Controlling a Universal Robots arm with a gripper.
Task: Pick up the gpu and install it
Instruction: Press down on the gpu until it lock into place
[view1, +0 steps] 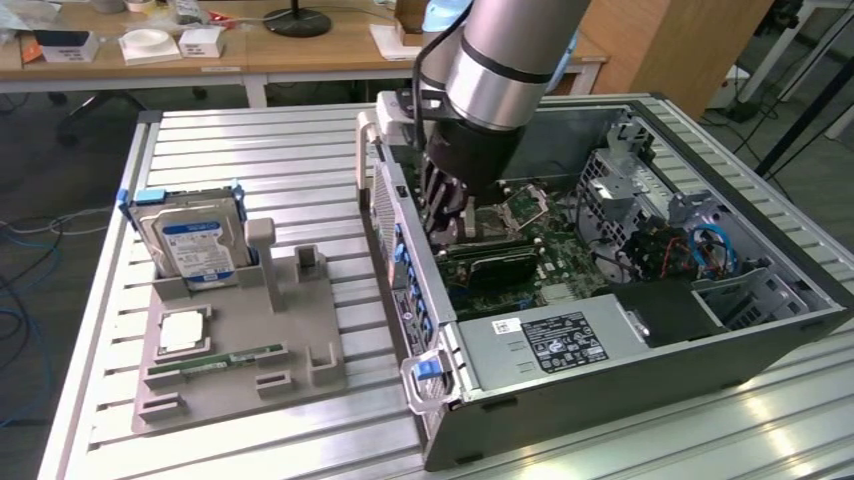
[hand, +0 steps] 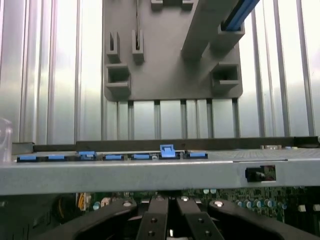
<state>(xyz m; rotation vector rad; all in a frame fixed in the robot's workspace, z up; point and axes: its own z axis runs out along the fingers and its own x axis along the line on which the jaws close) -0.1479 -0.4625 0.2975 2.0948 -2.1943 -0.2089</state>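
Black end effector (view1: 447, 215) lowered inside the open computer case (view1: 641, 385)
Its fingers (hand: 159, 220) are drawn close together above the green motherboard (view1: 534, 255), beside the case wall with blue clips (hand: 167, 151); whether they grip anything cannot be told. A dark card, which may be the gpu (view1: 501, 265), lies on the motherboard just under the end effector. On the slatted metal desk (view1: 267, 140), a grey fixture (view1: 240, 350) outside the case holds a hard drive (view1: 194, 245) upright and a memory stick (view1: 214, 362) on its long edge

Bright, even light (glare on table (view1: 267, 160))
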